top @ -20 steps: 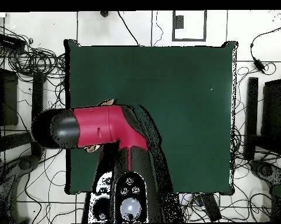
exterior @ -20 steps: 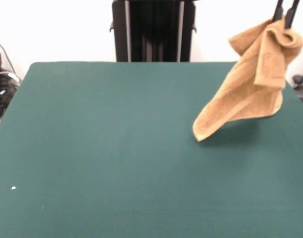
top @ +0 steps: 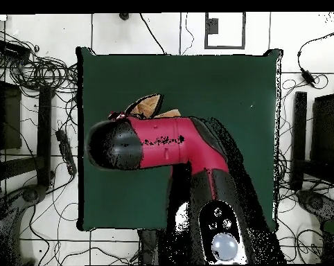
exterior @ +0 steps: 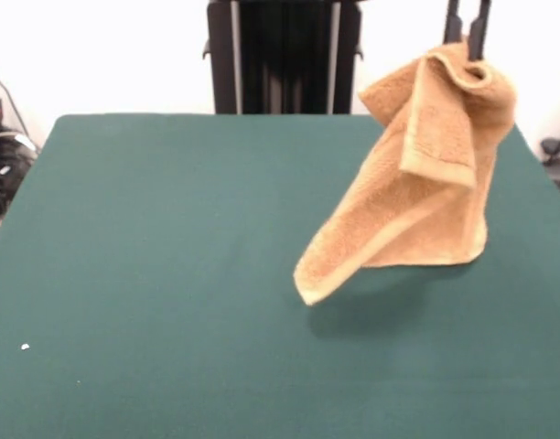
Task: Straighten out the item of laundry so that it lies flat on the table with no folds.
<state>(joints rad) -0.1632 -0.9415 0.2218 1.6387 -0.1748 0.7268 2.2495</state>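
The golden-tan towel hangs bunched and folded in the air over the right part of the dark green table in the front view. Its lowest corner swings out to the left, just above the cloth. My gripper comes down from the top edge with its two dark fingers shut on the towel's top fold. In the overhead view the red arm covers the gripper, and only a small piece of the towel shows beyond it.
The black pedestal stands at the table's far side. Cables and equipment lie on the floor around the table. A small white speck lies near the front left of the cloth.
The gripper has carried the hanging towel leftward in the front view, toward the table's middle. The towel's lower corner has swung lower and further left. The arm has swung across in the overhead view.
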